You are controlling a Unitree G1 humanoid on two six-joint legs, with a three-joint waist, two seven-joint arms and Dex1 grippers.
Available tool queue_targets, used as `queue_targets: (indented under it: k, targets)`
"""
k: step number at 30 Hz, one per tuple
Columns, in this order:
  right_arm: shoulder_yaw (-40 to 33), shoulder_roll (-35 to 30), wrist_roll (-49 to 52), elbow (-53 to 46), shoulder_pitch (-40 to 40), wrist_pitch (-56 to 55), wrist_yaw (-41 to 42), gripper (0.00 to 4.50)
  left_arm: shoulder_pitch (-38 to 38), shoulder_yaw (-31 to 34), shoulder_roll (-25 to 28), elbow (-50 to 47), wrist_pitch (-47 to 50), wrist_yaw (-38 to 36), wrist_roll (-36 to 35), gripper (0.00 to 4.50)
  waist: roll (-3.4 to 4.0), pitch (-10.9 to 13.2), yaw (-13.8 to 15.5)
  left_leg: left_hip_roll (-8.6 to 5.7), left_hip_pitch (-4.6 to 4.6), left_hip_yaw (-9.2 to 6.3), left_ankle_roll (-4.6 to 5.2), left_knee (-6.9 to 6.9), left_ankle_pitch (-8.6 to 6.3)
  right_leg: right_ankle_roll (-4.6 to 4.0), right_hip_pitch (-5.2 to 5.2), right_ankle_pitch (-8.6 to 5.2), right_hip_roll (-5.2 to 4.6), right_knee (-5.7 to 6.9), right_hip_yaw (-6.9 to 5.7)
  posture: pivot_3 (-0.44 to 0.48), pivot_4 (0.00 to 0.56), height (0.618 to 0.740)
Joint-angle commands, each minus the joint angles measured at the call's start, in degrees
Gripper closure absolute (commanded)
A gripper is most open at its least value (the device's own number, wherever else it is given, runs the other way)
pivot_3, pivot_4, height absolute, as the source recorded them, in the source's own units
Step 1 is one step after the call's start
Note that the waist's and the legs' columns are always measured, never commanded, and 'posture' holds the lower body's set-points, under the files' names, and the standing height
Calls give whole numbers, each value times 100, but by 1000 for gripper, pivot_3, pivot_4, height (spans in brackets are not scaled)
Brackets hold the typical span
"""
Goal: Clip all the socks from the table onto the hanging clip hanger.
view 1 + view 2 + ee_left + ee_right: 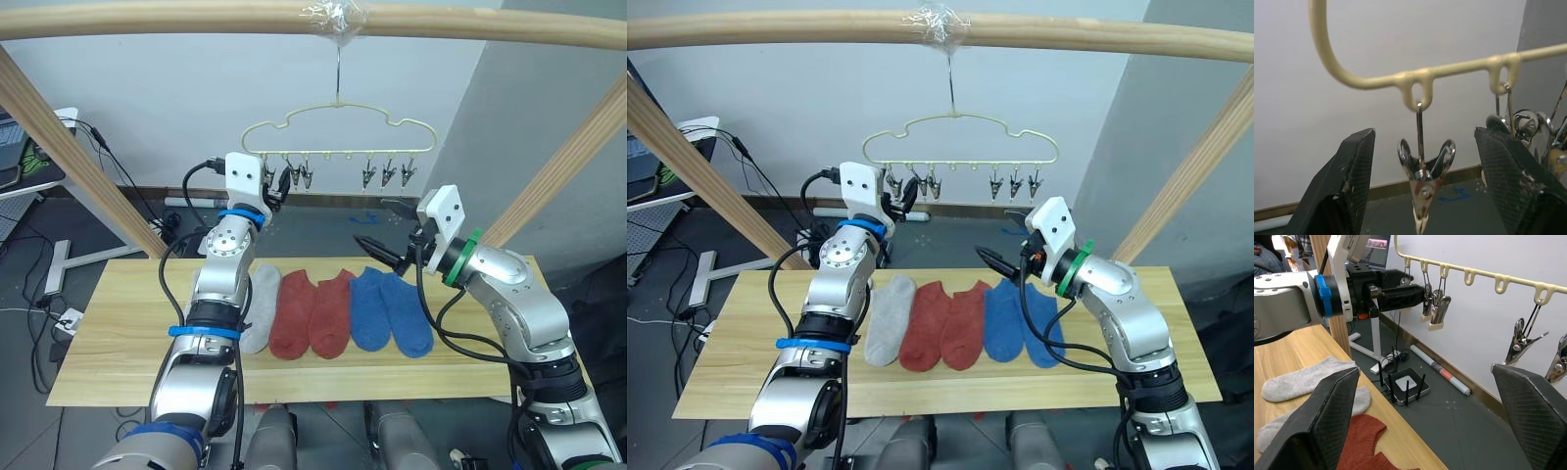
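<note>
head cams: hanger hooked on the wooden beam up top, six clips in a row, three on its left half, three on the right. Socks lie side by side on the table, grey, red, red, blue, blue, all below both sets of fingers.
left gripper: raised to clip height, fingers apart, right at the leftmost clips.
right gripper: slightly higher, fingers spread wide w/ nothing between them, hovering well above the blue socks, in front of the right-hand clips.

left wrist cam: one metal clip hangs between the two black fingers, not touched by either, gap on both sides. Hanger wire runs across above the fingertips. More clips sit just past the other finger.

right wrist cam: right fingers far apart, empty. Beyond them the left gripper is at the first clips on the hanger. Grey socks on the table near one finger, a red sock closest in. Two clips dangle above the other finger.

floor stuff: router-looking box and cables below the hanger.
</note>
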Motion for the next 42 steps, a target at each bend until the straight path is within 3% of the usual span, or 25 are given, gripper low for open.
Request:
queue_targets:
  k: [1,6,11,18,22,26,34,42]
  targets:
    - [-131,-65,62,-183,-106,-5,16,0,-160,59,2,-84,-184,14,-8,2278,0,2,-2,0,0,0,0,0,0,0,0,0,0,0,0,-62,255,740]
    - [-132,-65,77,-192,-117,18,1,0,-195,73,11,-30,-243,25,-6,3722,-1,4,-2,0,-1,0,0,0,0,0,0,0,0,0,0,-61,255,740]
    - [-122,-50,81,-210,-116,51,-8,0,-181,66,36,-36,-279,-4,6,4476,-1,7,-2,0,-1,0,0,0,0,0,0,0,0,0,0,-60,256,740]
    - [-85,-64,-113,-136,161,46,-203,0,-38,33,221,-182,-154,-134,50,4476,-1,13,-3,0,-1,0,0,0,0,0,-1,0,0,0,0,-40,258,740]
    - [178,-352,-919,508,881,-464,-403,0,70,265,310,-385,431,-186,-273,4476,-1,13,26,-1,-3,-3,0,-2,0,-1,0,-1,-1,-3,-3,-35,259,740]
    - [227,-382,-1250,1244,1081,-562,-524,0,250,328,309,-803,773,-182,-364,4476,1,15,-22,-2,0,3,-1,0,0,0,-2,0,-3,2,3,-29,256,740]
    - [306,-119,-1315,2665,787,-741,-197,0,709,222,216,-1529,1245,-228,-403,4476,1,18,-118,1,9,3,0,0,1,3,3,2,3,8,7,-22,258,740]
    - [595,-114,-1596,3929,380,-1145,291,0,734,240,200,-1667,1393,-213,-397,4476,-2,21,-124,0,8,5,0,0,0,5,2,2,3,6,9,-17,264,740]
